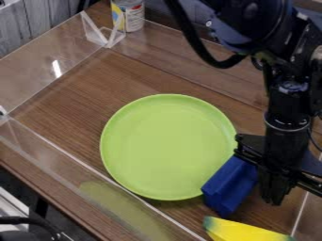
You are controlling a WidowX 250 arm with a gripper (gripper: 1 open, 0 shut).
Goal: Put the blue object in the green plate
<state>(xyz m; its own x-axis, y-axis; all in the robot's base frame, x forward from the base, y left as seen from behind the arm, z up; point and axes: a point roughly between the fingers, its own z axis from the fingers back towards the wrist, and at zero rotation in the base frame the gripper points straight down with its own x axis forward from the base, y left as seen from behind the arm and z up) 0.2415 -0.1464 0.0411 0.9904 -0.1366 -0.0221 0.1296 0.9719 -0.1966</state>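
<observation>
The gripper (pixel 272 177) hides part of the blue block (pixel 229 184) (fingertips blurry).

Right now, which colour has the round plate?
Lime green; the camera view shows the plate best.

blue block (pixel 228 187) beside green plate (pixel 167 146)

Wooden counter (pixel 75 104), brown, with fine lengthwise grain; its surface extends from the upper edge of the view toward the lower right. Transparent panel (pixel 44 52), upper left, bordering the counter and bearing a small bright reflection. A second clear panel (pixel 94 188) crosses the lower left diagonally, with a pale greenish reflection. Gray, vertically ribbed surface (pixel 48 21), upper left corner, beyond the panel. Illumination is soft over the wood; the lower left corner is dark, its contents indistinct.
</observation>
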